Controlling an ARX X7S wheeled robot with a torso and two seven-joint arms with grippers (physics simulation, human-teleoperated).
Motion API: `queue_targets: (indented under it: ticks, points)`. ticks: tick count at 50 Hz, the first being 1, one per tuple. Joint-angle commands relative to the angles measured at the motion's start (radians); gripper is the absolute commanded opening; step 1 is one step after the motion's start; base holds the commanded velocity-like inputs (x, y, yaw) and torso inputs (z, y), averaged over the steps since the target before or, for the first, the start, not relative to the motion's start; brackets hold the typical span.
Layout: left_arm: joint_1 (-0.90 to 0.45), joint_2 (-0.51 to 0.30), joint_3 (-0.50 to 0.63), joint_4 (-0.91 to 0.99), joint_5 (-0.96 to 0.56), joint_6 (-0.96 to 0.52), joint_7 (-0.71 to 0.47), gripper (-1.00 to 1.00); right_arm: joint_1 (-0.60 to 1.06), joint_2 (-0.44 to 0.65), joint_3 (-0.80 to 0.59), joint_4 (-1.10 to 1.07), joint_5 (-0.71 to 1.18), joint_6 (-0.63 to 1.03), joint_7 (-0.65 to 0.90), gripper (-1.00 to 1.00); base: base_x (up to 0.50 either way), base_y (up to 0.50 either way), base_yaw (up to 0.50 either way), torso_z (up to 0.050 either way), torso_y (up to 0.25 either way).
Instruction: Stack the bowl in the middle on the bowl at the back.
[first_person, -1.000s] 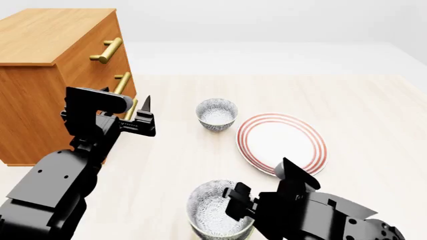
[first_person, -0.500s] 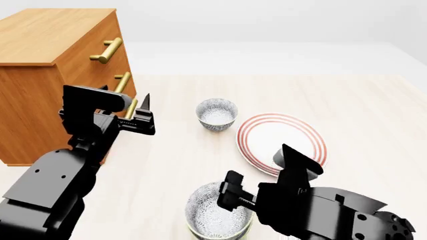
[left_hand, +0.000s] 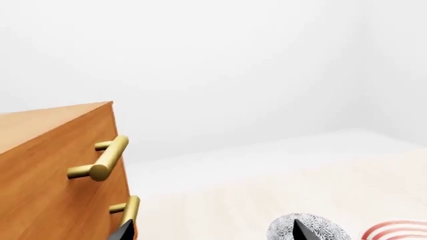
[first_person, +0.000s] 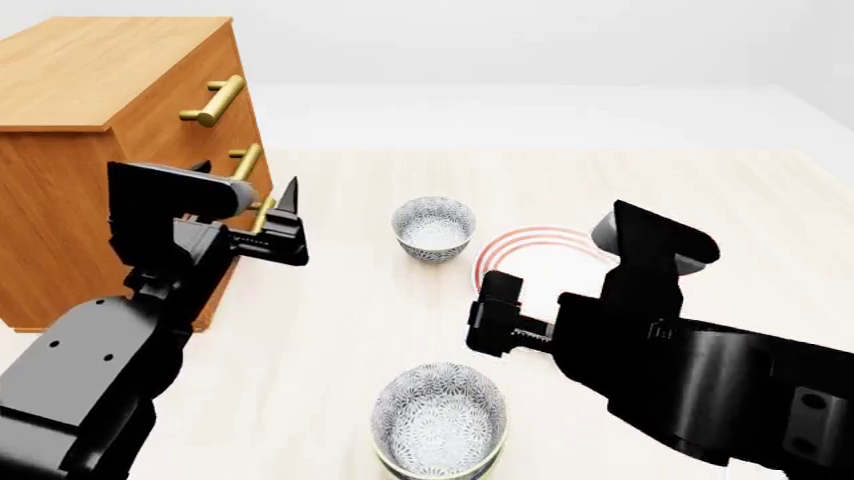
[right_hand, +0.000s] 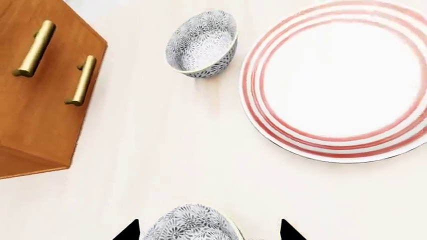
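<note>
My right tool (first_person: 497, 325) hangs spread wide and empty above the tabletop (first_person: 747, 200), between the plate (right_hand: 340, 80) and the near bowl (first_person: 439, 418). The back bowl (first_person: 434, 228) sits upright beside the plate's far-left rim. My left tool (first_person: 284, 228) hovers open, holding nothing, by the dresser (first_person: 94, 130). I can't pick out a third bowl.

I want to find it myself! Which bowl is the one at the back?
Find the wooden drawer chest with gold handles. Just to its right on the pale floor sits the bowl at the back, beside the red-ringed plate. It is small, deep and grey-blue speckled, not wide and flat.
</note>
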Motion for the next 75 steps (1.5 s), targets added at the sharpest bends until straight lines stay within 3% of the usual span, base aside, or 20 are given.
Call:
queue_targets:
  ticks: [1,8,15,22,31,60,75]
  points:
    - [0.043,-0.026,-0.061,0.169,-0.083,-0.08,-0.035,1.0,0.077,0.114,0.037,-0.085,-0.115,0.073,-0.015,1.0,0.0,0.0,0.0,0.0,0.0]
    - [0.15,-0.063,-0.183,0.394,-0.204,-0.157,-0.091,1.0,-0.074,0.244,0.141,-0.224,-0.339,0.058,-0.121,1.0,0.0,0.0,0.0,0.0,0.0]
    - [0.238,-0.075,-0.301,0.499,-0.296,-0.22,-0.161,1.0,-0.225,0.353,0.188,-0.364,-0.599,0.07,-0.252,1.0,0.0,0.0,0.0,0.0,0.0]
    - [0.304,-0.07,-0.337,0.535,-0.293,-0.212,-0.191,1.0,-0.41,0.405,0.257,-0.436,-0.789,-0.026,-0.372,1.0,0.0,0.0,0.0,0.0,0.0]
    - [0.354,-0.058,-0.341,0.539,-0.278,-0.199,-0.206,1.0,-0.581,0.429,0.315,-0.48,-0.944,-0.122,-0.415,1.0,0.0,0.0,0.0,0.0,0.0]
    - [0.429,-0.093,-0.385,0.576,-0.271,-0.19,-0.227,1.0,-0.747,0.55,0.441,-0.571,-0.939,-0.214,-0.426,1.0,0.0,0.0,0.0,0.0,0.0]
    - [0.431,-0.105,-0.416,0.556,-0.326,-0.216,-0.226,1.0,-0.776,0.539,0.449,-0.557,-0.981,-0.237,-0.453,1.0,0.0,0.0,0.0,0.0,0.0]
